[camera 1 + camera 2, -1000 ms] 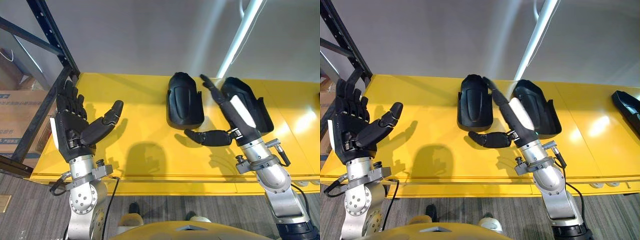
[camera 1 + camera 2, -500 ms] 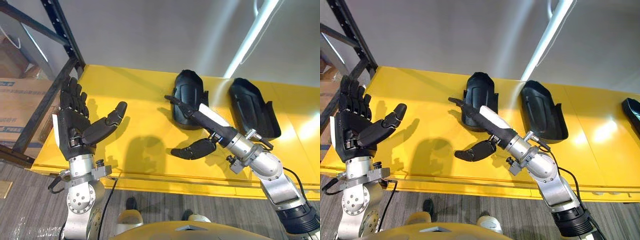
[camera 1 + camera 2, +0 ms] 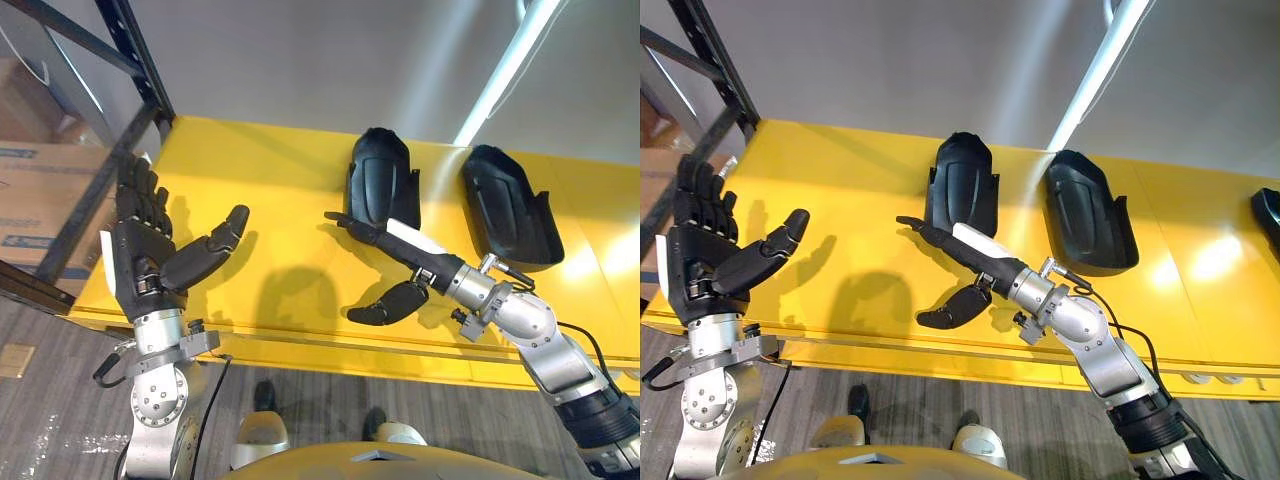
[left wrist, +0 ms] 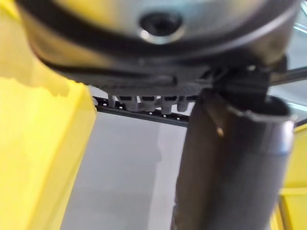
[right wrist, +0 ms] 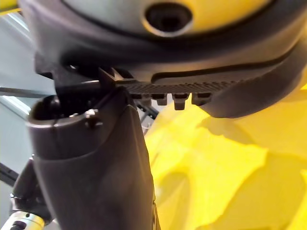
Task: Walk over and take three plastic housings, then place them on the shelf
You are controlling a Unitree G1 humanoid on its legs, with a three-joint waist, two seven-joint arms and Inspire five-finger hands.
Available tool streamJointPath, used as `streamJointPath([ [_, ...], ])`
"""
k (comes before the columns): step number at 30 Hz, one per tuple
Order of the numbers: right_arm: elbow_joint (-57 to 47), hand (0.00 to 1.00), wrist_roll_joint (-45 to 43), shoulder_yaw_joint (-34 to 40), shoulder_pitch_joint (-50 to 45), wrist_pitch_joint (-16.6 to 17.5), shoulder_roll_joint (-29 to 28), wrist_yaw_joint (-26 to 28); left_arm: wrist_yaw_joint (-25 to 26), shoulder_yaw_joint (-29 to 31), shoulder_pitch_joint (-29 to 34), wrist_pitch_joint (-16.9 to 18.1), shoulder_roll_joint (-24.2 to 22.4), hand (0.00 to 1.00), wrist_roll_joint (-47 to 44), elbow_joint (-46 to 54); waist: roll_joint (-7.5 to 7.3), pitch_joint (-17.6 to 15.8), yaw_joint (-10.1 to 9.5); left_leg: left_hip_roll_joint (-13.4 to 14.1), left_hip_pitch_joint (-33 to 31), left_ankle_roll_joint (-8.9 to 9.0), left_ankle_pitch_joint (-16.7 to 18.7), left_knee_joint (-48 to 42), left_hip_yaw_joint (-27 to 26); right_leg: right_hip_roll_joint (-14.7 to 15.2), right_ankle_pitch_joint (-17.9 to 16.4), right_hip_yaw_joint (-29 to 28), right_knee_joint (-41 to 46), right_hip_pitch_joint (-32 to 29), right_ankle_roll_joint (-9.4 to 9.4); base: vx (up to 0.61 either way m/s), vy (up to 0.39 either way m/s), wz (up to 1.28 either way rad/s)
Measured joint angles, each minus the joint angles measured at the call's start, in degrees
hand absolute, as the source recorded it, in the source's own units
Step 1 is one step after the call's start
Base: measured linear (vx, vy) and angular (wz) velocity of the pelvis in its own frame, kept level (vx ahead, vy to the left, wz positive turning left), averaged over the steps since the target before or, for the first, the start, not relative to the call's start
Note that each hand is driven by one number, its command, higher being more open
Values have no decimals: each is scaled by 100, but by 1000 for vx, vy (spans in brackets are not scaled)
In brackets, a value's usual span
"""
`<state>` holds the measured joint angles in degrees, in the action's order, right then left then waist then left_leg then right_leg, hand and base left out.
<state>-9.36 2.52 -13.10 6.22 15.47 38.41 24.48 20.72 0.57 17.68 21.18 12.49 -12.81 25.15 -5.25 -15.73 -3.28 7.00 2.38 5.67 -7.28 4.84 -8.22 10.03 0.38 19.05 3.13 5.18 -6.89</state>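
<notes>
Reaching over the yellow table, the right hand holds nothing, fingers straight, seemingly just short of the nearer plastic housing; a second housing lies beside it. The left hand hovers splayed, empty.

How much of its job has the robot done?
Done: hard to say. The left housing, middle housing and third housing all lie on the yellow surface, and I cannot tell whether that is the shelf. In hand: nothing; the left hand and right hand are open and empty, the right one stretched out in front of the left housing. Left: if not, all three.
</notes>
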Motion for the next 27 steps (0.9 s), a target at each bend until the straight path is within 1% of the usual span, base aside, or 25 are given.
streamJointPath([
  [1, -10, 100, 0, -1, 20, -1, -10, -47, 51, 7, -66, 0, 24, 100, 1, -30, -38, -66, -33, 5, 9, 3, -1, 0, -1, -6, 2, -7, 9, 2, 3, 0, 0, 0],
  [3, -37, 100, 0, 0, 23, 0, -10, -79, 80, 23, -95, 0, 54, 100, 2, -30, -47, -130, -67, 4, 20, 2, 6, 0, -4, 0, 0, -40, 45, 2, 6, 0, 0, 0],
  [6, -68, 100, -1, 22, 48, 1, -10, -80, 96, 113, -127, 0, 104, 100, 2, -30, 15, -213, -115, 6, 25, 4, 61, 1, -3, 2, -39, -45, 84, 4, 40, 0, 0, 0],
  [8, -80, 100, -2, 29, 87, 1, -10, -52, 96, 167, -125, 0, 104, 100, 2, -30, 60, -243, -111, 14, 26, 3, 60, 0, -3, -4, -55, -45, 90, 3, 47, 0, 0, 0],
  [10, -90, 100, -14, 49, 115, 0, -10, 24, 95, 182, -129, 1, 107, 100, 2, -30, 67, -257, -109, 34, -4, 1, 87, -75, -2, -16, -59, -43, 90, 4, 48, 4, -9, -2],
  [11, -93, 100, -66, 53, 136, -1, -10, 63, 95, 185, -129, 1, 108, 100, 2, -30, 57, -300, -119, 52, -35, -24, 140, -220, -5, -22, -59, -54, 92, 31, 48, 0, 0, 0],
  [13, -170, 100, -75, 69, 136, -3, -9, 125, 95, 201, -130, 2, 110, 100, 2, -30, 47, -383, -114, 73, -115, 8, 264, -463, 11, -26, -65, -48, 91, 73, 52, -3, -10, -2],
  [15, -262, 100, -80, 66, 129, -3, -10, 164, 94, 225, -140, 2, 120, 100, 2, -28, 38, -447, -112, 93, -211, 3, 407, -695, 21, -27, -66, -53, 90, 86, 50, 0, 0, 0],
  [16, -274, 100, -85, 66, 128, -3, -10, 164, 93, 226, -140, 2, 134, 100, 3, -24, 34, -478, -115, 98, -213, 18, 424, -744, 21, -27, -66, -54, 91, 104, 50, 0, 0, 0],
  [19, -338, 100, -117, 72, 95, -12, -12, 183, 77, 240, -136, 1, 198, 100, 3, -24, -5, -510, -124, 147, -366, 13, 624, -1051, 27, -48, -65, -63, 90, 104, 49, 0, 0, 0],
  [20, -448, 100, -118, 106, 13, -42, -21, 216, 65, 259, -133, 1, 199, 100, 3, -21, -18, -521, -137, 163, -407, 44, 703, -1148, 33, -54, -65, -66, 91, 107, 48, 6, 5, -3],
  [23, -691, 100, -179, 136, -231, -85, -51, 372, 56, 278, -93, 1, 200, 100, 3, -16, -45, -536, -136, 171, -406, 43, 803, -1254, 31, -54, -67, -77, 90, 156, 46, 0, 0, 0],
  [27, -940, 100, -341, 145, -488, -125, -56, 570, 5, 280, 42, 1, 205, 100, 2, 7, -60, -538, -122, 172, -400, 43, 855, -1304, 15, -46, -106, -103, 86, 180, -3, 0, 0, 0],
])
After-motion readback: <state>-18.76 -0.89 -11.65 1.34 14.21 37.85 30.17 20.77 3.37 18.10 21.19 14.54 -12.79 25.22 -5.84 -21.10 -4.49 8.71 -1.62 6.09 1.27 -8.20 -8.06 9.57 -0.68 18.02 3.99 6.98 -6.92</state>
